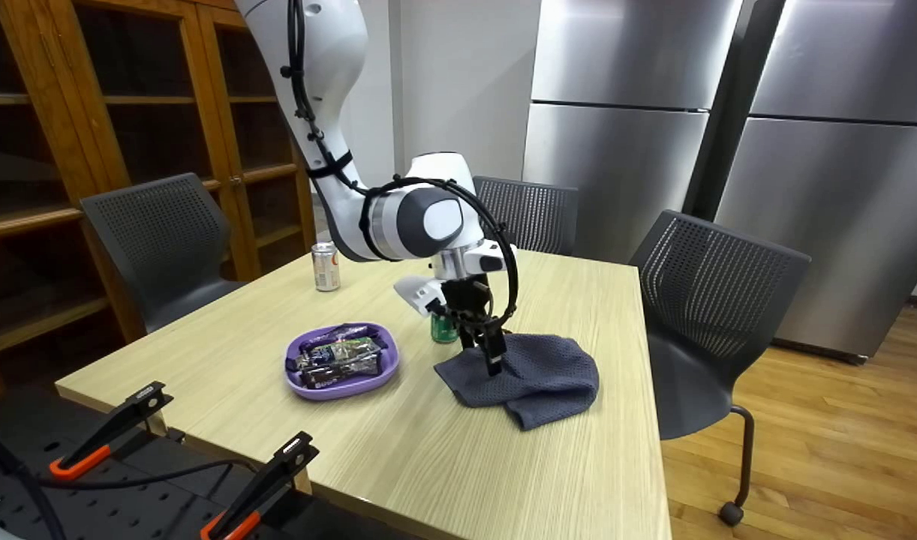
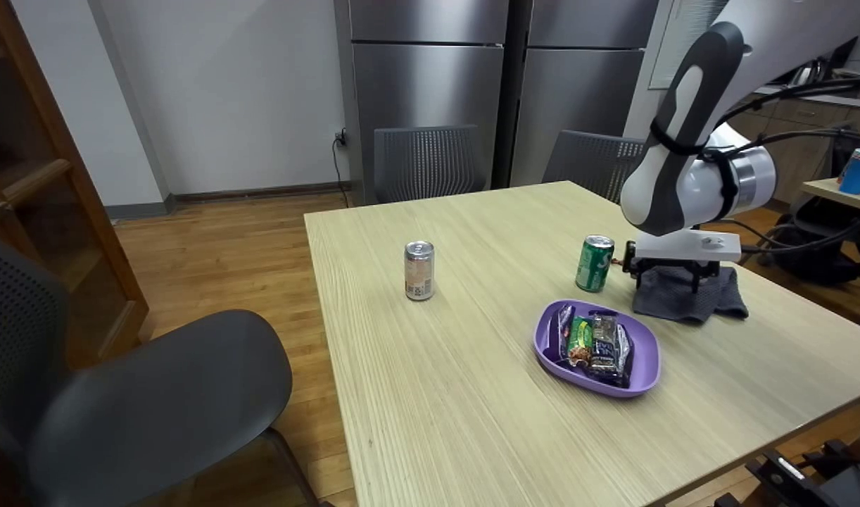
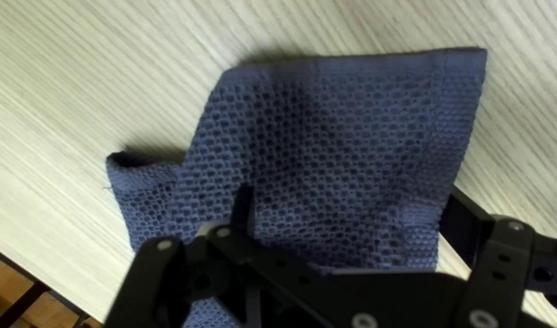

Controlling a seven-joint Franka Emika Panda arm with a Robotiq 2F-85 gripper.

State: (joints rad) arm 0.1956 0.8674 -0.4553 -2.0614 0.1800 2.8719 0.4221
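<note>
Though it's rumpled, the bluish cloth (image 3: pixel 337 150) looks honeycombed.

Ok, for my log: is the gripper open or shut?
The gripper is open: in the wrist view its fingers stand wide apart, with the blue-gray cloth visible between them.

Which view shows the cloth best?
The wrist view: the cloth shows large, its weave clear, though the open gripper hides part. Both exterior views show the cloth smaller, on the table, partly behind the gripper.

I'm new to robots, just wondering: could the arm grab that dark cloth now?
Probably yes: the gripper is open, right over the dark cloth, with nothing visible in the way.
</note>
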